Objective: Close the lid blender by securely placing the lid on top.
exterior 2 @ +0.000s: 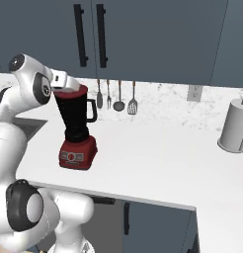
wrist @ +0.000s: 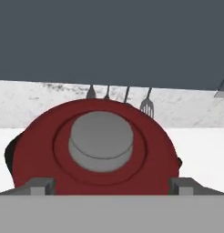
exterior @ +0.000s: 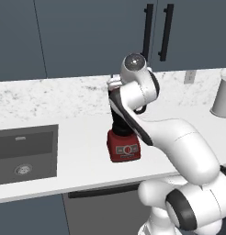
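lid point(wrist: 101, 150) capping blender point(exterior 2: 76, 126), pincer point(wrist: 107, 185) straddling

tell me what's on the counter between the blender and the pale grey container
Nothing: in the right base view, the white counter runs bare from the blender to the pale grey container.

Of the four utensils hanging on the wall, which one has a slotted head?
The rightmost one, the spatula, has slits in its broad head. The fork has prongs; the ladle beside it has a solid round bowl.
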You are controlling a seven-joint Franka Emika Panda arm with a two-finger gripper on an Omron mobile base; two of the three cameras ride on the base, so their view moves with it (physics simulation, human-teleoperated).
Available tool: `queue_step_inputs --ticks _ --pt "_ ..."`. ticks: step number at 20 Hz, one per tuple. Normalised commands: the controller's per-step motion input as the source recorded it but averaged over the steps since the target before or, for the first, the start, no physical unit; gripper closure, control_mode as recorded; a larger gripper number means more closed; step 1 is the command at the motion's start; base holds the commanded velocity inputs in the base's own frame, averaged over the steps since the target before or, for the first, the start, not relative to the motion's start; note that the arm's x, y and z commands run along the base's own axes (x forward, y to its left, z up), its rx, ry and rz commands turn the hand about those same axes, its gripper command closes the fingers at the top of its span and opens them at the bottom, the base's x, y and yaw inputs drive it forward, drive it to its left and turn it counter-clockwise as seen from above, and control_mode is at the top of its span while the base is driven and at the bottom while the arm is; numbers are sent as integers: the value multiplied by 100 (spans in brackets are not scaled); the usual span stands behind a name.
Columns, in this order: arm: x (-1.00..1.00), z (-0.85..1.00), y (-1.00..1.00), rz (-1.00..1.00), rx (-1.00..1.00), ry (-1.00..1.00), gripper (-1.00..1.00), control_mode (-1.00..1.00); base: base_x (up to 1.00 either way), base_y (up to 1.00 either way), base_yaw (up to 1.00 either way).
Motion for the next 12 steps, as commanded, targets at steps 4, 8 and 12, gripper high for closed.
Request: queue_step_inputs --ticks 4,8,12 --pt "-79 -12 0 0 -4 2 -100 -100 0 0 0" --pt "-99 -17 0 0 -4 0 -100 -100 0 0 0" --pt "-97 -10 -4 0 -3 -14 -100 -100 0 0 0"
